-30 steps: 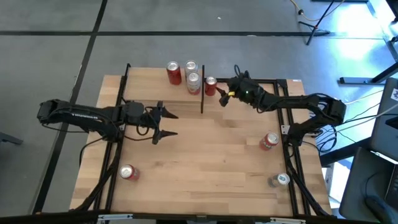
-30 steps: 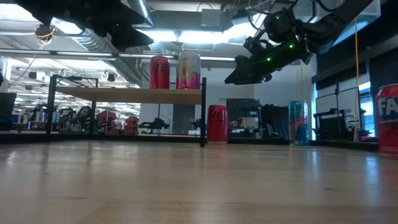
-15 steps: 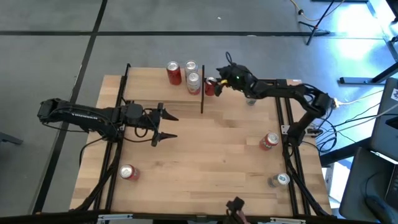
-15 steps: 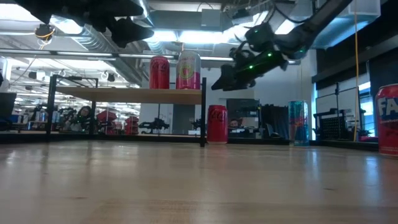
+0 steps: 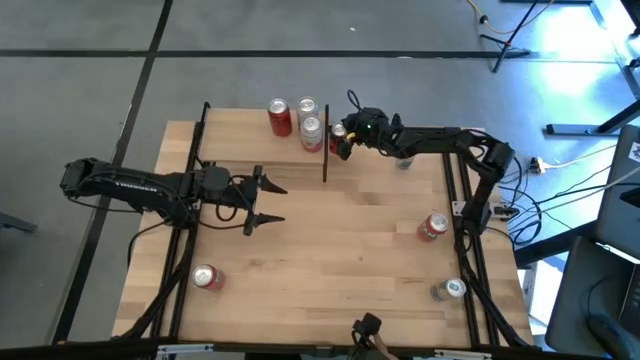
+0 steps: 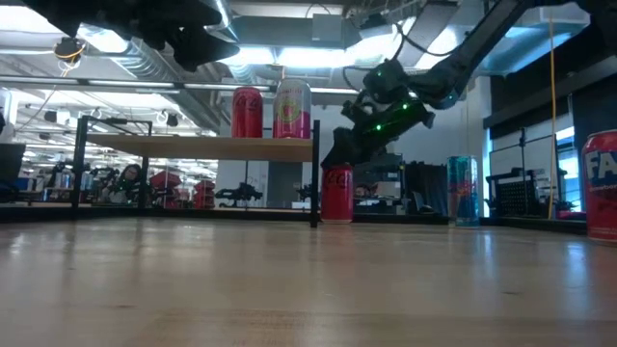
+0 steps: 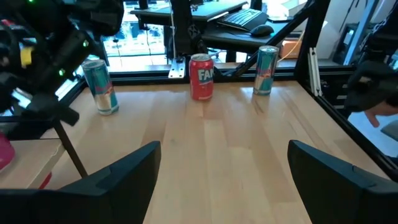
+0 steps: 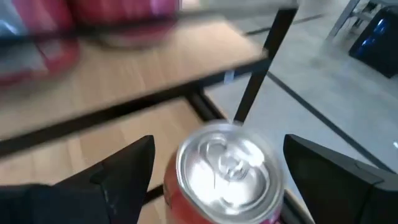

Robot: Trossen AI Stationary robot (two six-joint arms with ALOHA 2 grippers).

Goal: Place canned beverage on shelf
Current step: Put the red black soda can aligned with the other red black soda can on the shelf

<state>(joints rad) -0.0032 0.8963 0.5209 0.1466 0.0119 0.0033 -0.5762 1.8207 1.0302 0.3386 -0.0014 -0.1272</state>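
1. You are looking at a light wooden worktop (image 5: 330, 260), with the shelf (image 6: 198, 146) standing at its far edge.
2. The shelf is your landmark: a small raised board of light wood on thin black posts.
3. Your left arm waits over the worktop in front of the shelf's left end; its tool (image 5: 262, 199) has its fingers spread wide and holds nothing.
4. Your right arm reaches in from the right toward the shelf's right end. Its tool (image 5: 341, 140) hangs just above a red can (image 8: 225, 173), fingers spread wide to either side of the can's top and not gripping it.
5. That red can, the canned beverage, stands upright on the worktop just beside the shelf's right front post, below board level.
6. Three cans stand on the shelf near its right end: a red one (image 6: 247, 112) and two pale ones, one (image 6: 292, 109) behind the other.
7. Well to the right of the shelf, a teal can (image 6: 462, 191) and a red can with white letters (image 6: 602, 184) stand on the worktop.
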